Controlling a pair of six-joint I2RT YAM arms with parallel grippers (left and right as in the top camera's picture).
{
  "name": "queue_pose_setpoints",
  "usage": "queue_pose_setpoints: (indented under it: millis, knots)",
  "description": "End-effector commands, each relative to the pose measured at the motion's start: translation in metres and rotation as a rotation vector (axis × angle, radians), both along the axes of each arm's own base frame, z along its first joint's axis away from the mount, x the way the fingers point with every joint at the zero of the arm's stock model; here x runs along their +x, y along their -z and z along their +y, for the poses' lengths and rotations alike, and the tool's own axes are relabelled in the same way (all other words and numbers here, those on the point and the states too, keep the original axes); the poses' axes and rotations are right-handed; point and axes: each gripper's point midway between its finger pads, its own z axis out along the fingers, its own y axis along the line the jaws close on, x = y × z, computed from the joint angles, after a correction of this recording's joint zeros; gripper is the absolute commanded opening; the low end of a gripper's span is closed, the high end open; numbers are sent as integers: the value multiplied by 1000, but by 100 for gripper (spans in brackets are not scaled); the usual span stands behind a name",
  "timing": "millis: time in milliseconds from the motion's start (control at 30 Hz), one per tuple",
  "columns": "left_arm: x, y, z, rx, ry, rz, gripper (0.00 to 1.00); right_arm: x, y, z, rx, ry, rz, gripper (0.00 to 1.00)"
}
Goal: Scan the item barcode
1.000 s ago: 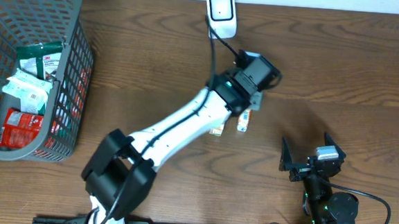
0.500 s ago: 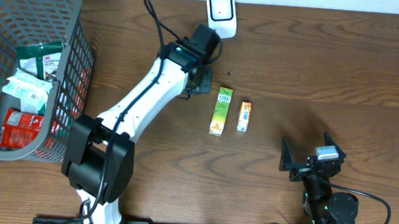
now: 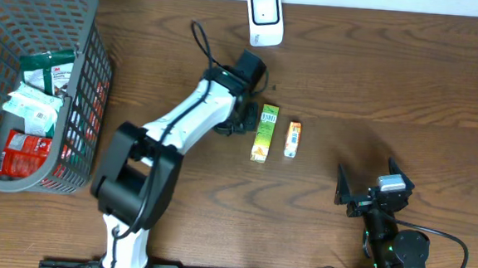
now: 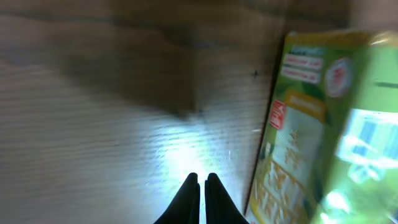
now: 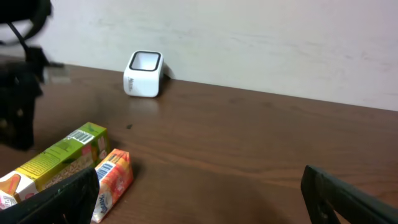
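Left gripper (image 4: 202,185) is low over the brown wooden table (image 3: 408,86) with its jaws pressed together and nothing between them; the tips sit just left of the green rectangular cardboard carton (image 3: 264,133), and whether they touch it can't be told. The carton lies flat near table centre, long axis running toward the back edge, with a barcode label visible on its top face at the far end. A small orange cardboard carton (image 3: 292,140) lies flat just to its right, parallel and slightly apart, also showing a barcode. The white box-shaped barcode scanner (image 3: 265,18) stands at the back edge of the table, well apart from both cartons, window facing up. Right gripper (image 3: 369,187) is at the near right of the table, jaws spread wide and empty, well away from the cartons. A grey plastic mesh basket (image 3: 88,83) sits at the far left, holding several green, white and red packets (image 3: 33,96). The left wrist view is blurred, with a bright light patch on the wood ahead of the fingertips.
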Motion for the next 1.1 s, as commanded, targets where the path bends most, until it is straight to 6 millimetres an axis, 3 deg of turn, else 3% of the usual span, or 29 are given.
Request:
queue_pose_setpoints:
  millis: [0,267,767,1067]
  knots:
    - [-10,24,-5,13,22,52,7,0,0,-2,12,10,2,99]
    - [-19,27,-29,-103,42,110,7,0,0,-2,12,10,2,99]
    - [-22,23,-42,-175,51,130,7,0,0,-2,12,10,2,99]
    - [-9,21,-47,-196,55,74,8,0,0,-2,12,10,2,99]
